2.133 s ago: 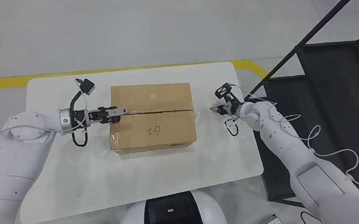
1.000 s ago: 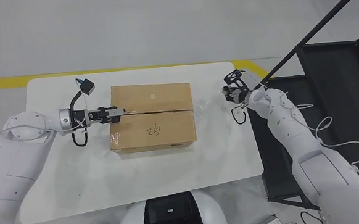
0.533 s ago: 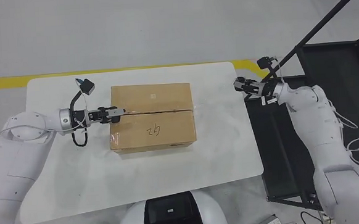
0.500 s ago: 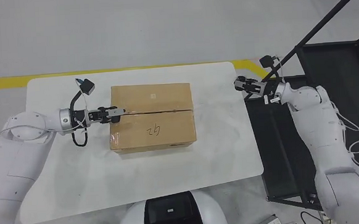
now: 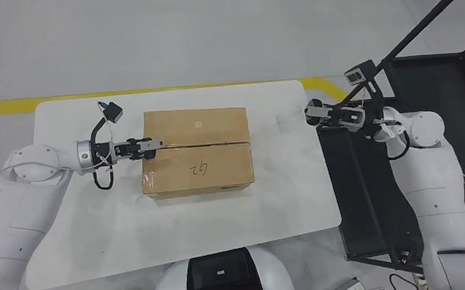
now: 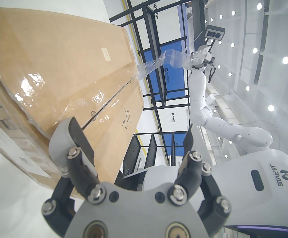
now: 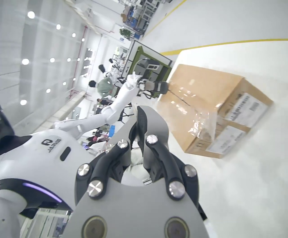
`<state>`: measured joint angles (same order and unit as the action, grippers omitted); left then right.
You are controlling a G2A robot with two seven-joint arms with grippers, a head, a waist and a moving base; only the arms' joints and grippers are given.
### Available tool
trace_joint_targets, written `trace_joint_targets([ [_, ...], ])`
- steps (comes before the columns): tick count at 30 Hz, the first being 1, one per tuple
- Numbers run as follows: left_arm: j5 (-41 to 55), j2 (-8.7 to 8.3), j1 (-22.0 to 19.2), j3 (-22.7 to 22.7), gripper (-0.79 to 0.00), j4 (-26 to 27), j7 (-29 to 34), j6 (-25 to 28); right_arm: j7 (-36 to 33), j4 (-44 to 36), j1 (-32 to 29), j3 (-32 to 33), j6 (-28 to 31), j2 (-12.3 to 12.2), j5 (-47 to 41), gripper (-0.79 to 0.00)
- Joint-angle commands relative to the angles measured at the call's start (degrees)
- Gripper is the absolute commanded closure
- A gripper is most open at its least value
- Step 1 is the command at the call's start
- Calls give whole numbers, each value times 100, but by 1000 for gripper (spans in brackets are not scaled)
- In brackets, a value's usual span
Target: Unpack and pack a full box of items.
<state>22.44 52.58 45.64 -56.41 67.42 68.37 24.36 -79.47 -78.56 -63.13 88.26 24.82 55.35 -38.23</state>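
- My right gripper pinches a clear tape strip that trails from the box seam.
- My left gripper is spread wide at the box's left end.
- The box sits closed, mid-way across the white table.

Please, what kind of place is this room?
Probably a large factory or test hall: a yellow floor line, a black metal rack, and a cardboard box on a white table.

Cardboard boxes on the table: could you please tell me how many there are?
1. The cardboard box lies on the table, the left gripper at one end; the right gripper holds clear tape running from the other.
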Motion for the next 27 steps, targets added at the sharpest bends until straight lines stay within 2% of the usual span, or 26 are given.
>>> trace_joint_targets([
  [1,0,0,0,0,-785,0,0,0,-38,-45,62,-153,-38,32,-326,0],
  [6,-18,2,29,0,-785,31,-77,-22,-9,-15,363,-731,-12,166,-833,0],
  [17,-213,-44,263,-205,-785,400,-249,-174,948,756,1260,-2243,225,634,-1197,0],
  [21,-239,-57,307,-274,-785,448,-244,-213,1235,1078,1491,-2643,317,804,-1265,0],
  [27,-262,-50,326,-302,-785,476,-227,-281,1293,1432,1686,-3042,425,1002,-1362,0],
])
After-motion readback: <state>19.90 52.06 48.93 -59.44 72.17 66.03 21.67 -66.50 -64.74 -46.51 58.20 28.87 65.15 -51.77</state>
